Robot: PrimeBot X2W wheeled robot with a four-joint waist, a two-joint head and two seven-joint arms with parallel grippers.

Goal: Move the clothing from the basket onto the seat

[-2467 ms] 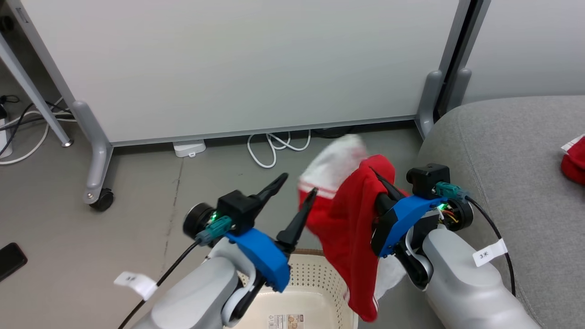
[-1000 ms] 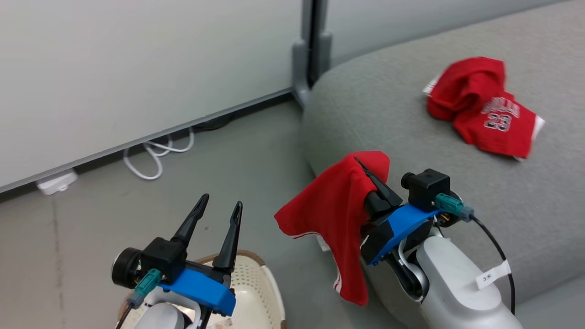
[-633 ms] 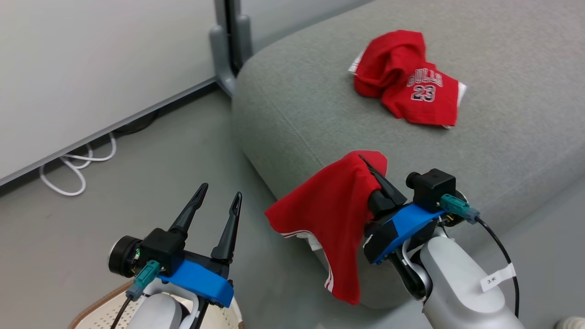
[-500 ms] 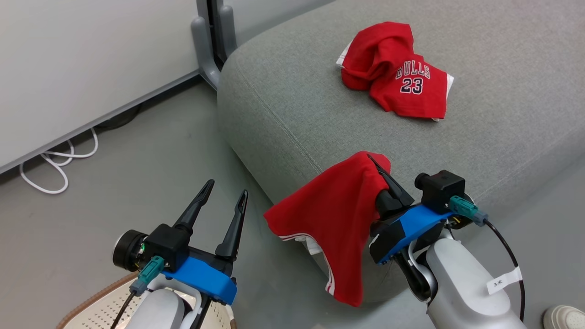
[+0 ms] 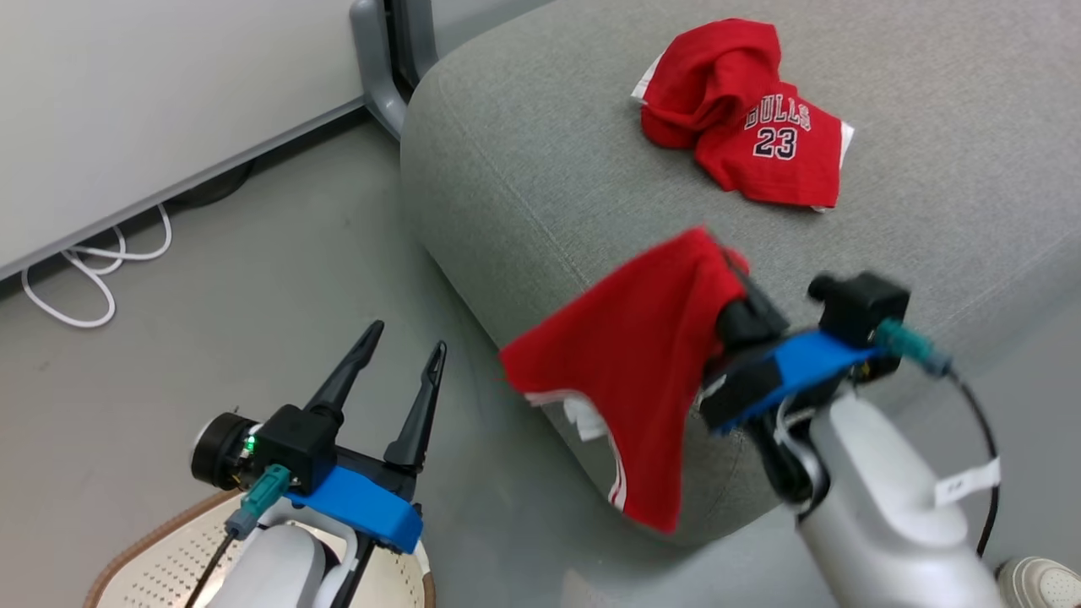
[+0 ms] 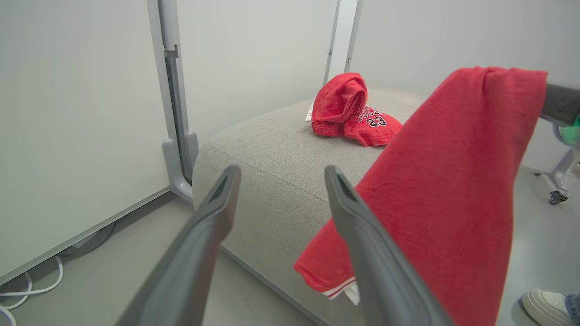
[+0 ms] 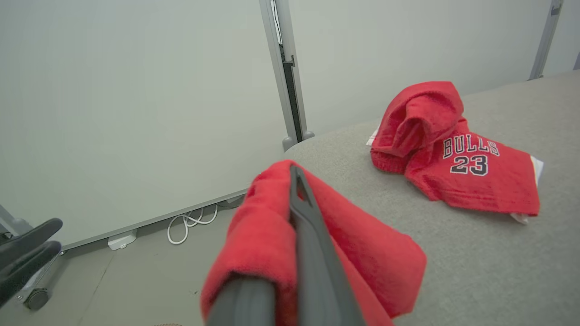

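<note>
Right gripper (image 7: pixel 294 177) pressed together, pinching the shorts (image 5: pixel 642 363). Cloth drapes over the left finger and hangs left of the gripper, white-striped hem lowest, in front of the seat's (image 5: pixel 524 169) near left corner; cannot tell whether it touches the seat. Right arm blurred in head view. Left gripper (image 5: pixel 407 336) spread, nothing between its fingers, above the floor left of the seat, well apart from the shorts. Jersey (image 5: pixel 760 127) lies crumpled on the seat, far side, "BULLS 23" up. Basket (image 5: pixel 181 540) sits on the floor under the left arm, near left.
</note>
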